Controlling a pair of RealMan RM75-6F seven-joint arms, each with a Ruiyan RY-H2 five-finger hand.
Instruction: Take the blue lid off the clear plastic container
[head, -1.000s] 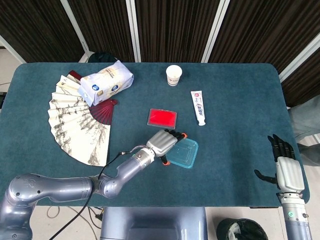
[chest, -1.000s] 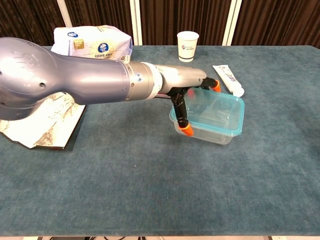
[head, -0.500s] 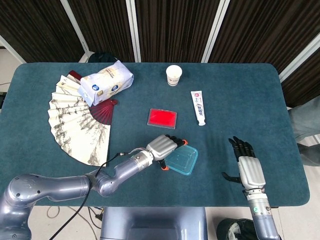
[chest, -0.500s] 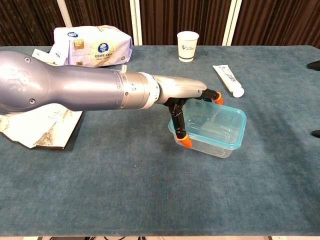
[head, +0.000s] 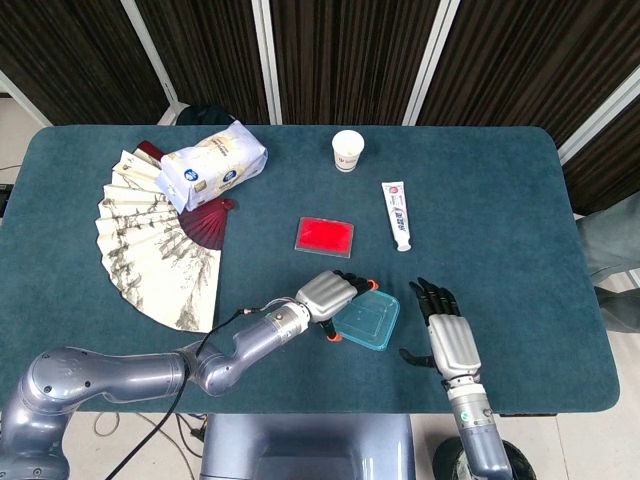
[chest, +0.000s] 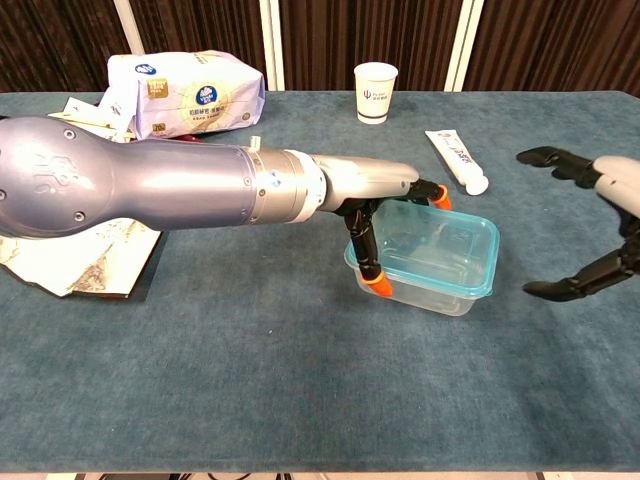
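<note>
Desk (head: 480, 180): a big blue-green desk that carries everything.
Fan (head: 150, 250): a paper fan lies spread out at the far left side.
Bag (head: 213, 165): a white bag rests beside the top of the fan.
Box (chest: 432, 258): the clear plastic box sits near the front edge of the desk, between the two hands.
Lid (chest: 440, 236): the blue lid is on top of the box. It does not look lifted yet.
Left hand (head: 335, 296): it holds the left end of the box, with its orange fingertips (chest: 375, 281) pressed on the side and at the rim.
Right hand (head: 450, 335): it is open and holds nothing. It is moving toward the right end of the box, not touching it.
Red card (head: 324, 235): a flat red thing lies behind the box.
Tube (head: 397, 214): a white tube lies to the right of the red card.
Cup (head: 347, 150): a small paper cup stands at the back.
Step now: I think the left hand keeps the box steady while the right hand gets ready.
Next move: the right hand likely needs to reach the lid's edge, catch it, and pull it up while the box is held down.
</note>
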